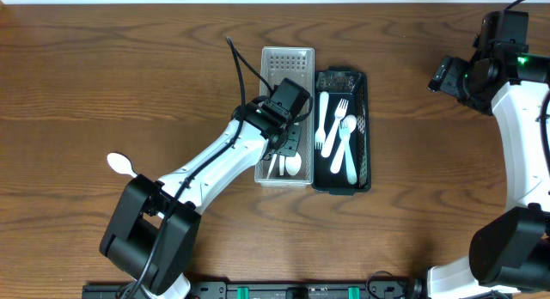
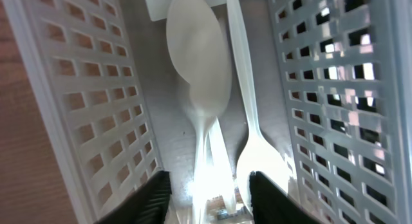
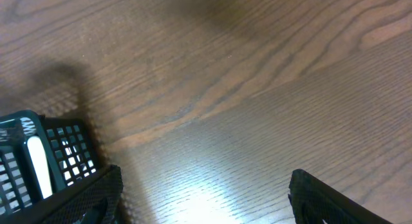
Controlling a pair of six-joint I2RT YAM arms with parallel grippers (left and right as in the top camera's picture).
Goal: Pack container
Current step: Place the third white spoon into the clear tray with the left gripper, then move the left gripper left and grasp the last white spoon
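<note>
A white slotted basket (image 1: 289,57) and a dark green basket (image 1: 364,127) stand side by side at the table's middle. The green one holds several white plastic forks and spoons (image 1: 337,131). My left gripper (image 1: 288,136) is down inside the white basket (image 2: 84,108). Its fingers (image 2: 207,195) are open on either side of the handle of a white spoon (image 2: 196,63). A second white spoon (image 2: 257,161) lies beside it. Another white spoon (image 1: 120,165) lies loose on the table at the left. My right gripper (image 1: 445,76) is open and empty over bare wood (image 3: 206,195).
The right wrist view shows a corner of the green basket (image 3: 67,147) with a white handle (image 3: 37,163) in it. The wooden table extends all round the baskets.
</note>
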